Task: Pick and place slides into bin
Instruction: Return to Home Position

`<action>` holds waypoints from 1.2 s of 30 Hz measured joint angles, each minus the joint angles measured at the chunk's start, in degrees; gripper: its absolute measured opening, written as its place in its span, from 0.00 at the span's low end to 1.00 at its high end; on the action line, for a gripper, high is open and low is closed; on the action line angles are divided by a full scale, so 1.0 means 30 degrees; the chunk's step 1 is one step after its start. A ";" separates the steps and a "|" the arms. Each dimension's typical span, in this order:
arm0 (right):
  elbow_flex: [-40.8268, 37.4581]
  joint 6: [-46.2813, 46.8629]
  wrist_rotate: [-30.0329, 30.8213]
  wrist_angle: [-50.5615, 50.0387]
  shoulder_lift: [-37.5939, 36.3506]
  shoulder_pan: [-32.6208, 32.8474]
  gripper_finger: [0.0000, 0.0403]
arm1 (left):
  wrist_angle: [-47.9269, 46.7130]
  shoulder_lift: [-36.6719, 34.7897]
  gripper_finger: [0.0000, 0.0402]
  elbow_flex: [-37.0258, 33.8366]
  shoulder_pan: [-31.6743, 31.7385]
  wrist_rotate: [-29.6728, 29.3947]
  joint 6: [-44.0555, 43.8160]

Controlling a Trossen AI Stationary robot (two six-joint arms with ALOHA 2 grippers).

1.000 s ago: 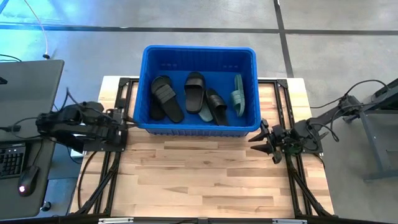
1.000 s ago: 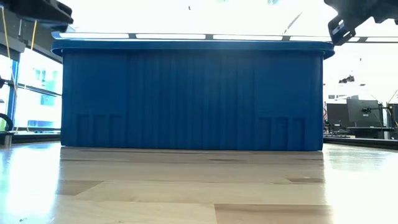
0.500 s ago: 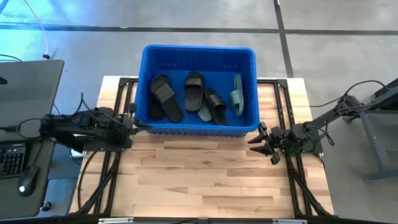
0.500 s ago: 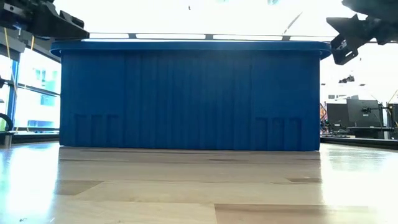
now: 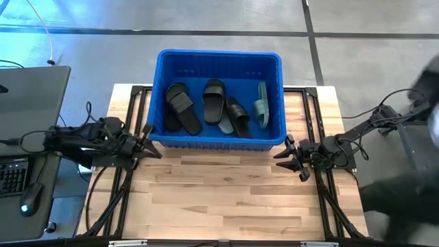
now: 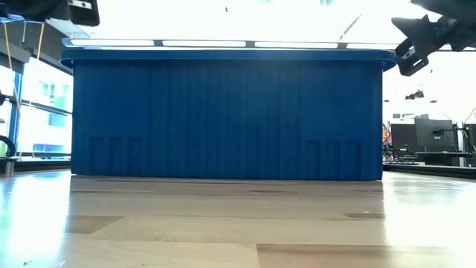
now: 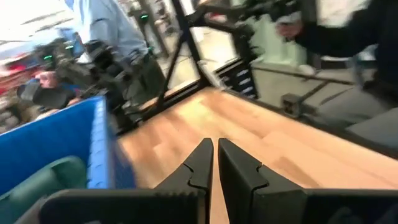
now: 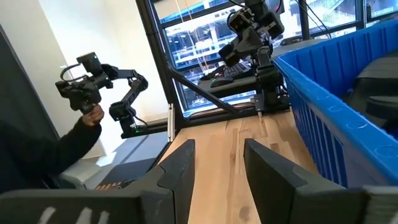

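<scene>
The blue bin (image 5: 219, 53) stands at the table's far middle and fills the low view (image 6: 230, 112). Several slides lie in it: black ones (image 5: 182, 106) (image 5: 214, 98) (image 5: 238, 115), a sage green one (image 5: 263, 103) on its edge by the right wall, and another green one (image 5: 225, 125) partly under a black one. My left gripper (image 5: 152, 142) is shut and empty (image 7: 216, 155), just outside the bin's near left corner. My right gripper (image 5: 285, 156) is open and empty (image 8: 217, 162), just outside the bin's near right corner.
Bare wooden table (image 5: 219, 192) lies in front of the bin. A blurred person (image 5: 405, 195) is at the table's right side. A hand holding a gripper device (image 8: 87, 106) shows beyond the table. A desk with a keyboard (image 5: 14, 175) stands on the left.
My left gripper has moved toward the table's right edge, up to the bin's near left corner, and has then risen a little. My right gripper has dropped slightly beside the bin's near right corner. A person has come into view at the table's right side.
</scene>
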 joint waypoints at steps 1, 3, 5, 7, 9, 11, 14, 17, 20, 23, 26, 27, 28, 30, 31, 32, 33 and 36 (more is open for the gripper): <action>0.0000 0.0245 -0.0018 0.0005 0.0000 0.0007 0.32 | 0.0252 0.0000 0.04 -0.0125 0.0000 -0.0424 -0.0109; 0.0000 0.0471 -0.0158 0.0043 -0.0006 0.0007 0.32 | 0.1392 -0.0010 0.04 -0.0720 0.0007 -0.0768 -0.0567; 0.0000 0.0150 -0.0265 0.0124 0.0000 0.0015 0.32 | 0.2924 -0.0021 0.04 -0.1634 0.0007 -0.0741 -0.0923; 0.0000 -0.0033 -0.0288 0.0180 0.0000 0.0015 0.32 | 0.4375 0.0034 0.05 -0.2627 0.0007 -0.0294 -0.1206; 0.0000 -0.0030 -0.0291 0.0204 0.0000 0.0015 0.32 | 0.4980 0.0044 0.05 -0.3337 0.0007 0.0254 -0.1753; 0.0000 0.0028 -0.0291 0.0113 0.0000 0.0015 0.32 | 0.4946 -0.0003 0.04 -0.3846 0.0000 0.1054 -0.2252; 0.0000 0.0138 -0.0291 0.0022 0.0000 0.0015 0.32 | 0.5399 -0.0051 0.04 -0.4355 0.0007 0.1754 -0.2178; -0.0101 0.0131 -0.0292 0.0288 0.0000 0.0015 0.32 | 0.5593 -0.0073 0.05 -0.4599 0.0007 0.1818 -0.1609; -0.1120 0.0068 -0.0299 0.1810 -0.0006 0.0015 0.32 | 0.6406 -0.0066 0.05 -0.4882 0.0007 0.2162 -0.1668; -0.1202 0.0160 -0.0233 0.1944 0.0000 0.0049 0.32 | 0.7370 -0.0044 0.05 -0.5326 0.0007 0.2755 -0.1736; -0.1202 0.0244 -0.0233 0.2033 -0.0015 0.0044 0.32 | 0.7704 -0.0044 0.05 -0.5646 0.0007 0.2832 -0.1775; -0.1202 0.0283 -0.0233 0.2006 -0.0001 0.0044 0.32 | 0.7785 -0.0044 0.05 -0.5726 0.0007 0.2833 -0.1752; -0.1202 0.0338 -0.0239 0.1976 0.0000 0.0044 0.32 | 0.7824 -0.0051 0.05 -0.5784 0.0007 0.2826 -0.1683; -0.1202 0.0495 -0.0233 0.1811 -0.0012 0.0044 0.32 | 0.7805 -0.0051 0.05 -0.5803 0.0000 0.2914 -0.1551; -0.1202 0.0553 -0.0230 0.1764 -0.0007 0.0044 0.32 | 0.7795 -0.0051 0.05 -0.5814 0.0000 0.3036 -0.1450; -0.1202 0.0597 -0.0226 0.1691 0.0000 0.0044 0.32 | 0.7781 -0.0051 0.05 -0.5823 0.0007 0.3169 -0.1365; -0.1202 0.0631 -0.0226 0.1678 0.0000 0.0044 0.32 | 0.7768 -0.0051 0.05 -0.5830 0.0004 0.3240 -0.1330; -0.1202 0.0613 -0.0226 0.1690 0.0000 0.0044 0.32 | 0.7732 -0.0051 0.05 -0.5836 0.0000 0.3299 -0.1330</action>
